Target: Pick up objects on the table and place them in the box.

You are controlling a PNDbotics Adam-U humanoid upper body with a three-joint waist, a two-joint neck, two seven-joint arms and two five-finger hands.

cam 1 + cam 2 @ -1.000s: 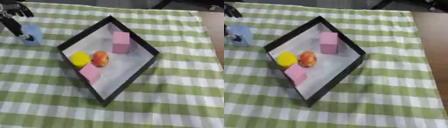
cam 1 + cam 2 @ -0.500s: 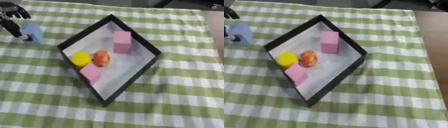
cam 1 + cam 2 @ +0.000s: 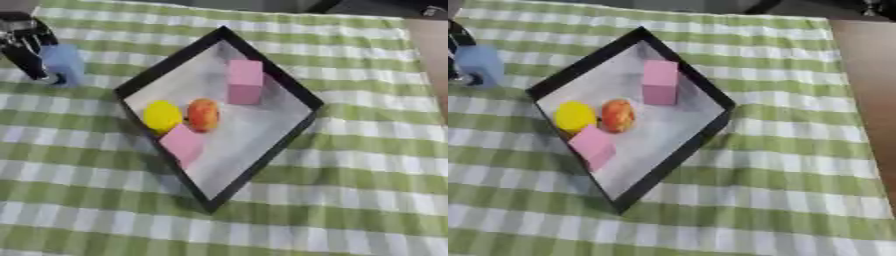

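In the left eye view, the step in hand is judged to be the pickup of the last loose thing: a pale blue block (image 3: pixel 65 64) that stands on the green checked tablecloth (image 3: pixel 367 150), left of the box (image 3: pixel 297 96) and apart from its rim. The left hand (image 3: pixel 26 47) is seen at the upper left with dark fingers reaching down against the block's left side; they appear to be curled round it, though the blur leaves this uncertain. Whether the block is lifted off the cloth cannot be told. Next, a lift clear of the cloth and a carry rightward over the black wall would be called for, toward the bare white floor. The block looks like a plain, upright, flat-sided piece, likely easy to hold.

In the right eye view, the box's contents are shown best: a tall pink block (image 3: pixel 660 82) toward the far corner, a yellow ball (image 3: pixel 576 116) touching an orange-red fruit (image 3: pixel 618 115), and a second pink block (image 3: pixel 593 146) just below them. The right hand is not shown in either view.
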